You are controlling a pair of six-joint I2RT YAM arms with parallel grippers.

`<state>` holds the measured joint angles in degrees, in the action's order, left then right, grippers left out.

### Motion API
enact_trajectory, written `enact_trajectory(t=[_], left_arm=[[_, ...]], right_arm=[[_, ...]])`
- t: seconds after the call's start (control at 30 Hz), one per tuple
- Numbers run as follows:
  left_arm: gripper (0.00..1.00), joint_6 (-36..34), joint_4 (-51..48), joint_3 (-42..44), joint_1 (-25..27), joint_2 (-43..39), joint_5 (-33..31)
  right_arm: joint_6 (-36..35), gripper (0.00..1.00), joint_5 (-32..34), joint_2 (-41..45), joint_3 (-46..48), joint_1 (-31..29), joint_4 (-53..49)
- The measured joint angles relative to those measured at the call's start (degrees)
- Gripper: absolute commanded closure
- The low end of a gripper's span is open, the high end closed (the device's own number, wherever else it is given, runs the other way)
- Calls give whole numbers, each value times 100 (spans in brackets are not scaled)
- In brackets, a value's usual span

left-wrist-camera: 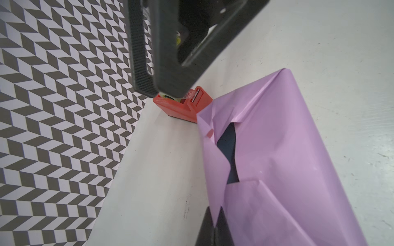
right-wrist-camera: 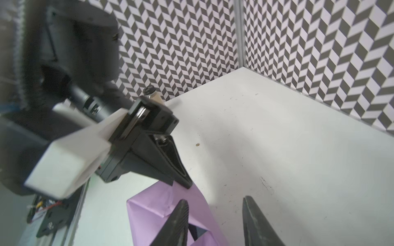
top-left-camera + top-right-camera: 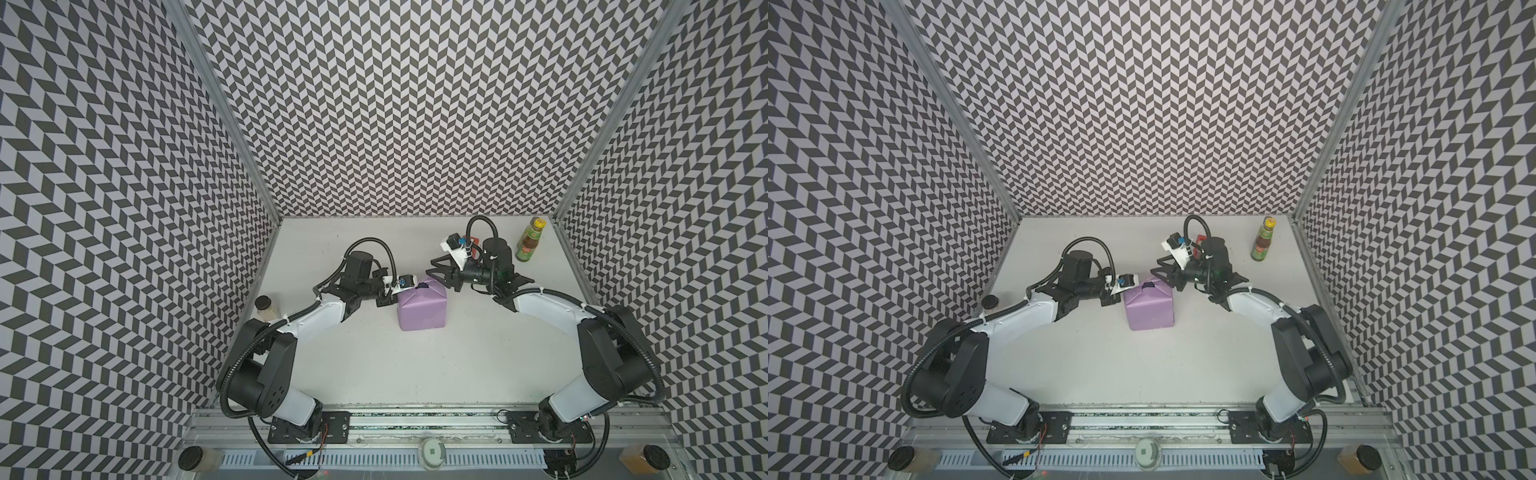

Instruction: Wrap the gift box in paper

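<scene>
Chevron walls (image 3: 395, 104) enclose a white table (image 3: 415, 374) where lilac paper (image 3: 422, 311) covers nearly all of the parcel, mid-table between two arms. The navy box (image 1: 229, 149) shows only through a gap in the far-end folds. A red dispenser (image 1: 181, 108) stands behind, near the far wall. The left tool (image 2: 187, 184), pressed together, appears to pinch a fold at the parcel's far left corner. The right tool (image 2: 214, 199) hangs spread just off the far right. Closing that end looks to be the step in hand. Next, the flaps need pressing flat over the gap, then taping.
</scene>
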<state>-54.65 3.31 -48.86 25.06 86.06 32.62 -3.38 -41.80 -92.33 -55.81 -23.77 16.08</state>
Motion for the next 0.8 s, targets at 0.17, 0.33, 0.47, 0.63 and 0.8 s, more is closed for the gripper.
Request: enact_trajectory(t=[0.17, 0.33, 0.47, 0.63, 0.8], left_arm=[[100, -149, 114, 85, 70, -48, -166], [100, -267, 157, 118, 122, -87, -310], [100, -278, 157, 118, 144, -92, -369], [93, -278, 153, 129, 164, -114, -448], [84, -271, 118, 151, 208, -184, -457]], right_arm=[[417, 50, 691, -372, -549, -166, -581], [433, 51, 1257, -542, -748, -455, -1202], [431, 52, 1504, -538, -691, -562, -1394], [446, 53, 1679, -431, -374, -575, -1399], [461, 53, 1786, -170, -63, -623, -1281]])
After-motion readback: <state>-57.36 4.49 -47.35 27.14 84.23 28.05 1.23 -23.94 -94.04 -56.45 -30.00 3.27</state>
